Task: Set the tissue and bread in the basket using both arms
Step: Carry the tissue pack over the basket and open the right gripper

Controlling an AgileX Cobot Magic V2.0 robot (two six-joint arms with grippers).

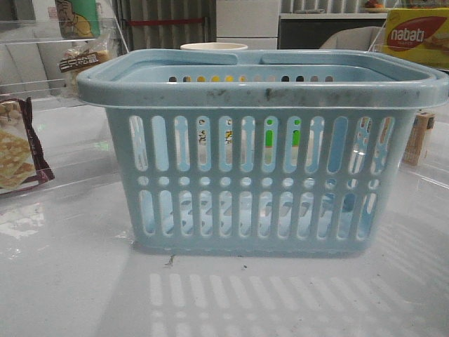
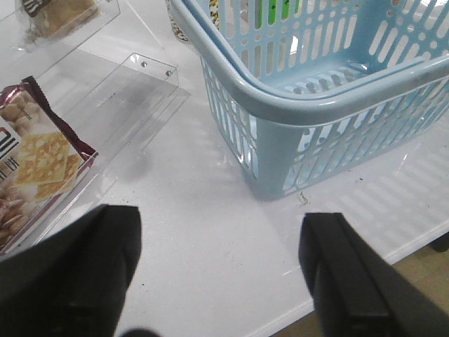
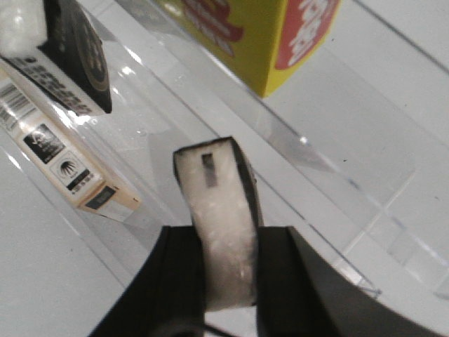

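Right wrist view: tissue (image 3: 221, 232) between right tool (image 3: 221, 281) fingers.

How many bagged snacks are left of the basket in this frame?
2. The maroon-edged cracker bag lies nearest, at the left edge; the bread sits farther back. The basket may hide others.

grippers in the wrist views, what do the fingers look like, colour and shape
Both grippers have plain matte black fingers with no markings or cables showing. The left gripper shows two broad, blocky fingers with flat faces and rounded edges. The right gripper shows the same dark, slab-like fingers. The arms themselves are out of view.
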